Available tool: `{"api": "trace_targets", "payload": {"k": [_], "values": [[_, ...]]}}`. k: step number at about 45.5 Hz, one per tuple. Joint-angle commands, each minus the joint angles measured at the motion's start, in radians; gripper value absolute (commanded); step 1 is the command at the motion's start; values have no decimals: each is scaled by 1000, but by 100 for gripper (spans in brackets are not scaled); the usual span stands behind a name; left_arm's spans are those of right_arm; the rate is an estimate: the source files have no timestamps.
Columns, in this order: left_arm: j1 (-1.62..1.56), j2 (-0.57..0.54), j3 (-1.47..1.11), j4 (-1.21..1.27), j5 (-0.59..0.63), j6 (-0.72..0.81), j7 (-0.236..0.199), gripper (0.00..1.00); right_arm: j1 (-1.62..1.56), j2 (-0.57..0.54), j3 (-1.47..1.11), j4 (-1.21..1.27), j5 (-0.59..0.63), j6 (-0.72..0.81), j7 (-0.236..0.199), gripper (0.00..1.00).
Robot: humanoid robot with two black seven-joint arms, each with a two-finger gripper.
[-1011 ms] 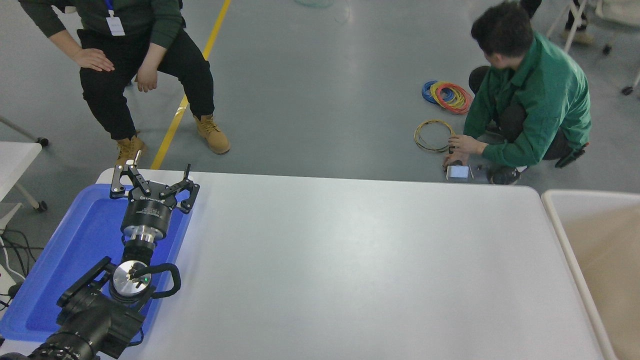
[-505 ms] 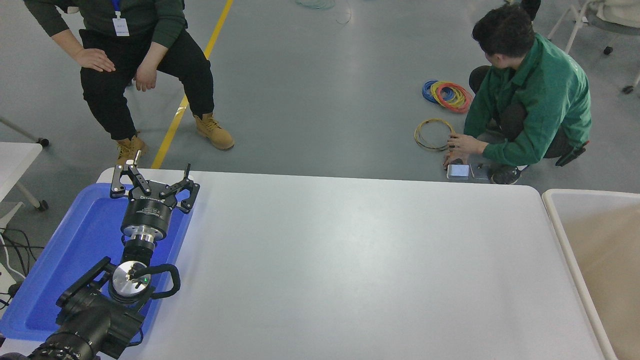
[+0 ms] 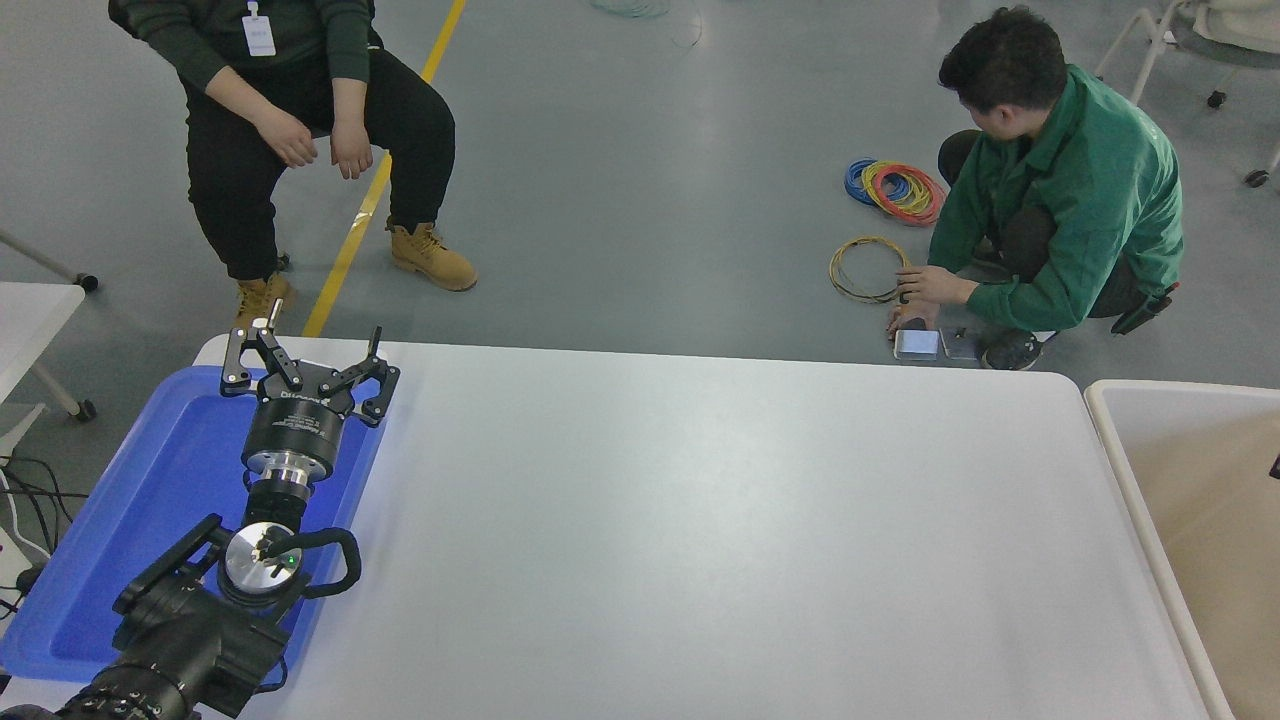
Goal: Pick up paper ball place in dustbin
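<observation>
The paper ball is out of view. The dustbin (image 3: pixel 1108 440), cream-white with a beige inside, stands at the table's right end and is cut off by the picture's edge. My left gripper (image 3: pixel 305 352) is open and empty, parked over the blue tray (image 3: pixel 170 480) at the lower left. Of my right arm only a small dark sliver (image 3: pixel 1275 466) shows at the right edge, above the inside of the dustbin. Nothing of what it may hold is visible.
The white table (image 3: pixel 700 540) spans the middle of the picture. One person sits on a chair beyond the far left corner. Another person in a green jacket crouches on the floor at the far right, beside coils of coloured cable (image 3: pixel 895 190).
A dark sliver of my right arm has come in at the right edge over the dustbin. The seated person has shifted to the right and moved both hands. My left arm has not moved.
</observation>
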Motion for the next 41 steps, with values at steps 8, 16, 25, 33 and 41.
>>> {"api": "trace_targets", "payload": {"k": [8, 16, 25, 33, 41], "values": [[0, 0, 0, 0, 0, 0, -1, 100, -43, 36, 50, -31, 5, -40, 0, 68], [0, 0, 0, 0, 0, 0, 1, 100, -42, 43, 54, -36, 5, -45, 1, 99], [0, 0, 0, 0, 0, 0, -1, 100, -40, 46, 57, -24, 5, -40, 0, 100], [0, 0, 0, 0, 0, -1, -1, 100, 32, 42, 128, -20, 5, -42, 3, 100], [0, -1, 0, 0, 0, 0, -1, 100, 127, 23, 414, -25, 5, -43, 4, 100]]}}
